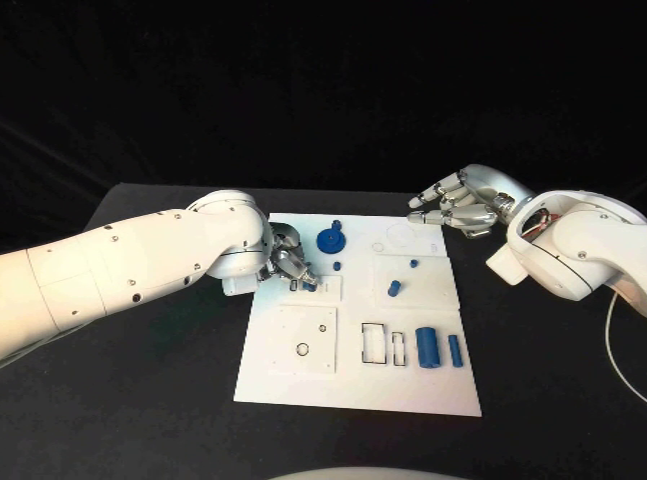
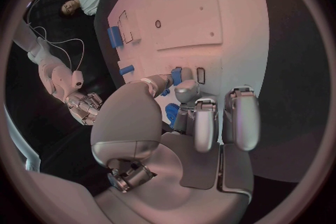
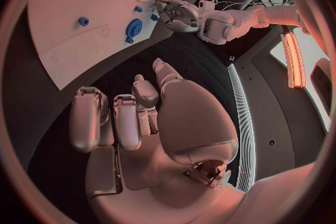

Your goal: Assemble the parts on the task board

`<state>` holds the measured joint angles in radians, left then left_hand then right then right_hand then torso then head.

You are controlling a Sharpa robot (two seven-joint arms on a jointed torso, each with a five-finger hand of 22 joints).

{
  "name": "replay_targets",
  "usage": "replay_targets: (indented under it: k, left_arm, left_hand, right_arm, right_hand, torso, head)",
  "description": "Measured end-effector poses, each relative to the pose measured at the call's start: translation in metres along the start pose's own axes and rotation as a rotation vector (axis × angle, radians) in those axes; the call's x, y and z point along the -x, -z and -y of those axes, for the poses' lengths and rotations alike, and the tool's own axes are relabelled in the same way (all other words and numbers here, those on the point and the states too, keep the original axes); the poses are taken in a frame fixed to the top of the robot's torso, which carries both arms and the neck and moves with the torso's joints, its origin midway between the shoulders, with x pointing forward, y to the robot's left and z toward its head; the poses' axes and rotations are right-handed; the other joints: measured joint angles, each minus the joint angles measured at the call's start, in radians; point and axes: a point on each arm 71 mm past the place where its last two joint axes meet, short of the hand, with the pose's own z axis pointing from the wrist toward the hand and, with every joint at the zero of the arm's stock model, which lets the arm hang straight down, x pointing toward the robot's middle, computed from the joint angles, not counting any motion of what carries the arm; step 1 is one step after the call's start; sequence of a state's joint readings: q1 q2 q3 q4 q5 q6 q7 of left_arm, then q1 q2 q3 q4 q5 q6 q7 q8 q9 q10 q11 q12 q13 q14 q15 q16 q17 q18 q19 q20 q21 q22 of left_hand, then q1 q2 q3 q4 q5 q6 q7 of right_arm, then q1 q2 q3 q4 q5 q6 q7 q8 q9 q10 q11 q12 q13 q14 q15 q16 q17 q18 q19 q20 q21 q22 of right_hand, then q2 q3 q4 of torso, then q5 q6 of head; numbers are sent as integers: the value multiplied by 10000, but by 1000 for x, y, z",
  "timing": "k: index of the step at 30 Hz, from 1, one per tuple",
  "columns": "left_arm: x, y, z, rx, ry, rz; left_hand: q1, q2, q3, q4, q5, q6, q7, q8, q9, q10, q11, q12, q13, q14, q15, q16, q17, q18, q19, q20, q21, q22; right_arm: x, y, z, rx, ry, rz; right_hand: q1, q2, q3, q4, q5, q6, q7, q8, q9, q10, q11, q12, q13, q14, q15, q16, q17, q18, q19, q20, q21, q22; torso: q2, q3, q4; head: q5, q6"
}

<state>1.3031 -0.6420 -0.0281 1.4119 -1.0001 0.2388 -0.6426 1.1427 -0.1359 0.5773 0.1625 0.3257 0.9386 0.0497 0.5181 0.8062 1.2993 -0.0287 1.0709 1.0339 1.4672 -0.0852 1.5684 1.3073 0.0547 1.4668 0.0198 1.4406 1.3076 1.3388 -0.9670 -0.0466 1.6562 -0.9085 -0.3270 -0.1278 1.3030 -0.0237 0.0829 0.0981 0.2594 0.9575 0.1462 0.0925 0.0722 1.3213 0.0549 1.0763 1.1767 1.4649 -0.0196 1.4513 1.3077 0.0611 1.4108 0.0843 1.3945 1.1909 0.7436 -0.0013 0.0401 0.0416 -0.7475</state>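
Note:
The white task board (image 1: 359, 385) lies in the middle of the black table. My left hand (image 1: 284, 263) is at the board's left edge and pinches a small blue part (image 2: 176, 75) between thumb and a finger, low over a small recess (image 1: 323, 288). My right hand (image 1: 460, 205) hovers off the board's far right corner, fingers loosely bent, holding nothing. On the board are a blue gear (image 1: 333, 240), a small peg (image 1: 394, 288), a thick cylinder (image 1: 427, 347) and a thin bar (image 1: 454, 349). The right wrist view shows the gear (image 3: 134, 28) and my left hand (image 3: 181, 14).
Two tiny blue pieces (image 1: 336, 266) (image 1: 414, 264) sit on the board's far half. A square plate with holes (image 1: 307, 340) and rectangular slots (image 1: 374, 343) mark the near half. A cable (image 1: 619, 345) trails on the table at the right.

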Motion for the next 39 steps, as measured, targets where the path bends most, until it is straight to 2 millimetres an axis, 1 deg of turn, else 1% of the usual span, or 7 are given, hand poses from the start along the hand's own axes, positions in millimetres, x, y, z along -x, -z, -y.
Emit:
replay_targets:
  k: [12,18,23,26,31,37,39]
  left_arm:
    - [0,-1,1,-8,-191,38]
    - [0,-2,3,6,-237,49]
    - [0,-4,4,42,-248,54]
    - [0,-4,4,58,-267,47]
    - [1,-5,5,86,-354,37]
    - [1,-7,7,132,-437,34]
    - [2,-7,7,147,-452,35]
  left_hand:
    - [-64,-64,29,-29,49,35,-34,72,11,0,0,0,-1,0,0,0,8,-1,0,0,0,-1]
    - [-250,123,99,-18,49,107,-3,121,63,36,36,0,-2,0,0,0,7,0,0,0,-39,-1]
    - [-436,215,100,-19,49,180,-32,104,66,160,-17,136,85,1,-1,0,7,0,0,0,-39,-1]
    - [-594,248,222,-141,49,229,-50,105,87,209,-65,214,165,1,-1,0,6,-1,0,0,-39,-2]
    - [-859,281,235,-354,48,303,-87,125,145,286,-71,304,256,1,-1,0,6,-1,0,0,-39,-2]
    - [-1274,341,271,-668,39,412,-157,168,140,342,-126,422,345,4,-77,0,5,0,0,0,-80,-2]
    - [-1452,320,405,-904,28,466,-206,181,139,358,-141,443,362,4,-78,0,5,-1,0,0,-80,-2]
  right_arm:
    - [-1,0,0,27,-27,-66]
    - [-1,0,-1,63,-53,-96]
    - [-1,0,-1,88,-72,-111]
    - [-2,1,-2,115,-84,-125]
    - [-3,1,-4,190,-98,-147]
    - [-4,1,-5,236,-105,-145]
    - [-4,1,-5,241,-105,-143]
  right_hand:
    - [0,0,0,0,0,0,0,0,0,0,0,0,0,0,0,0,-1,0,0,0,0,0]
    - [0,0,1,-1,-1,0,0,0,0,0,0,0,-15,0,0,0,-1,0,0,0,0,-10]
    - [0,0,1,-1,-1,0,0,0,0,0,0,0,-15,0,0,0,-2,0,0,0,0,-9]
    - [0,0,1,-1,-1,0,0,0,0,0,0,0,-30,0,0,-40,-2,0,0,0,1,-24]
    - [0,0,1,-1,-1,0,0,0,0,0,0,0,-32,0,0,-40,-3,1,0,0,1,-26]
    - [0,0,1,-1,-1,0,0,0,0,0,0,0,-32,0,0,-40,-3,0,0,0,1,-26]
    - [0,0,1,-1,-1,0,0,0,0,0,0,0,-32,0,0,-39,-3,0,0,0,1,-26]
  torso:
    - [1,6,-3]
    - [1,10,-5]
    - [1,12,-12]
    - [1,17,-12]
    - [3,16,-12]
    - [3,12,-12]
    - [3,11,-12]
  head:
    - [15,-12]
    - [31,-2]
    - [36,-2]
    - [26,-12]
    - [14,-32]
    - [7,-44]
    - [6,-47]
